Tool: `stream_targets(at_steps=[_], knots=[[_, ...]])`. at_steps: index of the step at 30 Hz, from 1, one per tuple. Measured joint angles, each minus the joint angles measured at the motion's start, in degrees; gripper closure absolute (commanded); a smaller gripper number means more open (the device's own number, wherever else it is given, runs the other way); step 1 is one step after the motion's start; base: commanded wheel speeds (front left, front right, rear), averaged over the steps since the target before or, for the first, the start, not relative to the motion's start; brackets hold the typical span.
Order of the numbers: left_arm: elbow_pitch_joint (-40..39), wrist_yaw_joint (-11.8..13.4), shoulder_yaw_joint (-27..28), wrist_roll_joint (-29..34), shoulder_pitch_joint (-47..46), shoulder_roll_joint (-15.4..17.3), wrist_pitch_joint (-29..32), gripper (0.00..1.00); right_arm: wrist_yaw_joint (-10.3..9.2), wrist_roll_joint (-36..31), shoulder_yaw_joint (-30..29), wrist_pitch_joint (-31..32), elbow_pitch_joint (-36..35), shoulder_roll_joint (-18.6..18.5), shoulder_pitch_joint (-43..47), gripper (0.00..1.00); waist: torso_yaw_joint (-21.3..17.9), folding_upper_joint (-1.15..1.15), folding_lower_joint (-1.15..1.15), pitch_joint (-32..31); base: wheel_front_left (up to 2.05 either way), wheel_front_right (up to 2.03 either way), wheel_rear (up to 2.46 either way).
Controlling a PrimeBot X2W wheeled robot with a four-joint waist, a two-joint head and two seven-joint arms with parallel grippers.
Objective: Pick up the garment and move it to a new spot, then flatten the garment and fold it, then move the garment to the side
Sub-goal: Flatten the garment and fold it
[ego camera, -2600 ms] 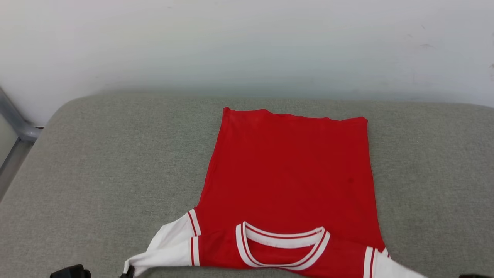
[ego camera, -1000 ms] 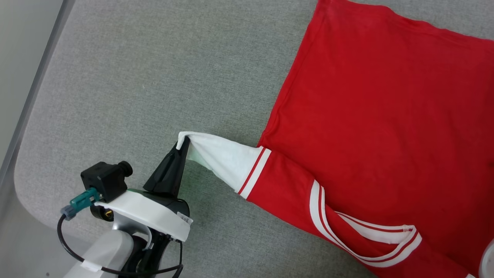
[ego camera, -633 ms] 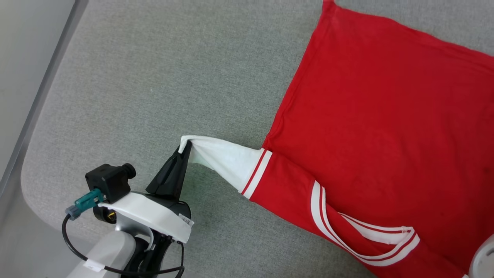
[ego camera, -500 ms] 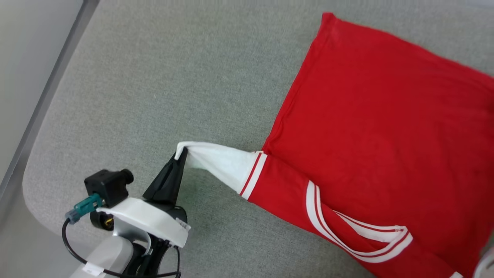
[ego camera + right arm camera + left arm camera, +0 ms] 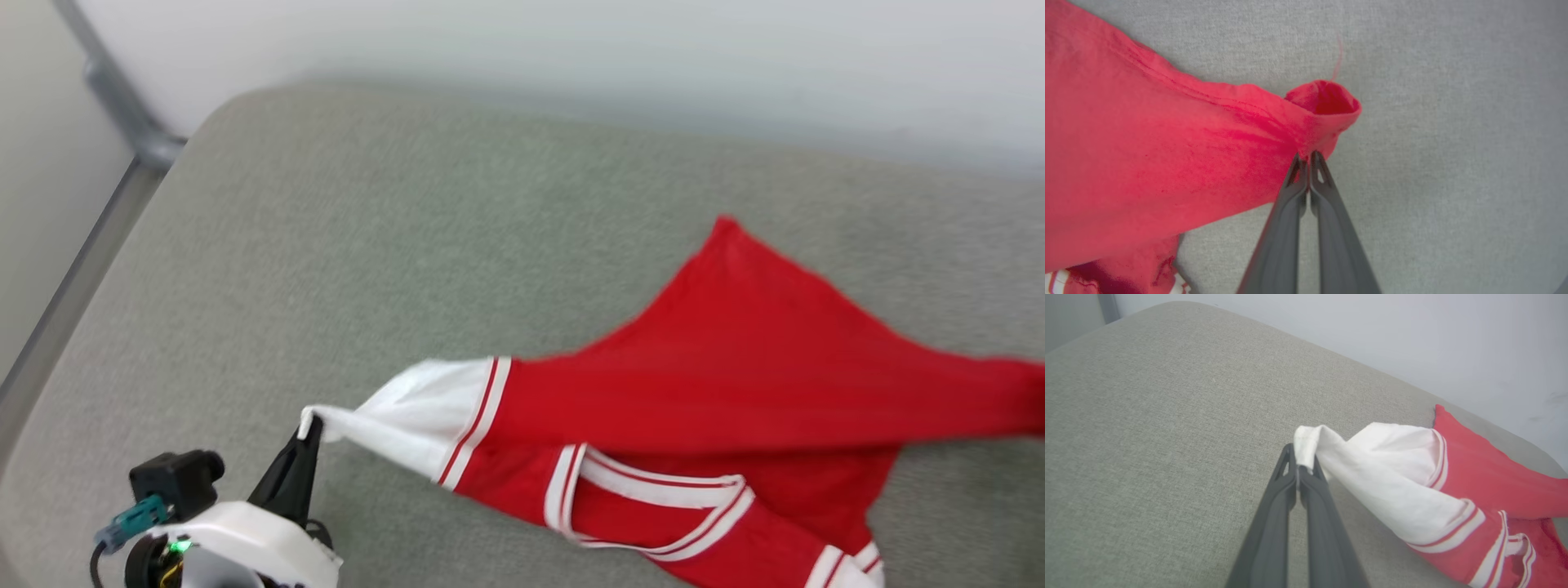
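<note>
Two thin pinches may slip under tension: left hand (image 5: 1298,467) clamped on sleeve tip (image 5: 1306,439) of red white-sleeved jersey shirt (image 5: 735,384), right hand (image 5: 1309,157) clamped on hem corner (image 5: 1327,100).

You see the garment (image 5: 735,384) in a strong, plain red on its body. Its sleeve (image 5: 408,412) is plain white, and where the white meets the red there is a band (image 5: 482,408) of thin red and white stripes. The collar (image 5: 653,488) has a similar pattern: white with a thin red line. The left gripper (image 5: 1298,467) and the right gripper (image 5: 1309,157) both have dark grey fingers. The cushion (image 5: 367,245) is a grey-green woven cloth, the wall (image 5: 571,41) is pale grey-white, and the connector (image 5: 131,518) is teal.
</note>
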Motion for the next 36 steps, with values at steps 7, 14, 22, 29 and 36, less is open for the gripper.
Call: stream_targets(at_steps=[7,14,22,29,36], knots=[[-2.2,3.3,1.3,-1.2,4.9,1.8,0.7,1.0,0.0,7.2,0.5,0.5,-10.7,0.7,17.6,1.0,-5.6,0.0,-0.01,-5.2,0.0,0.0,0.0],[-3.8,5.0,1.8,-1.5,6.8,2.8,1.3,1.0,-0.01,12.0,-0.8,-1.8,-18.1,6.5,32.7,1.0,-10.4,0.0,-0.01,-7.6,0.0,0.0,0.0],[-4.5,5.2,1.3,-1.5,6.8,2.8,2.0,1.0,-0.02,16.4,0.1,-18.0,-18.7,10.1,37.7,0.0,-12.8,0.0,0.0,-7.2,0.0,0.0,0.0],[-4.8,5.0,0.7,-1.2,5.5,2.6,2.3,1.0,-0.02,17.6,3.0,-43.3,-14.4,10.4,32.7,0.0,-12.8,0.0,0.0,-6.5,0.0,0.0,0.0],[-4.7,3.4,-0.9,-0.2,2.0,1.4,2.7,1.0,-0.03,17.9,12.3,-48.3,-2.0,3.9,21.8,0.0,-10.6,0.0,0.0,-5.1,0.0,0.0,0.0]])
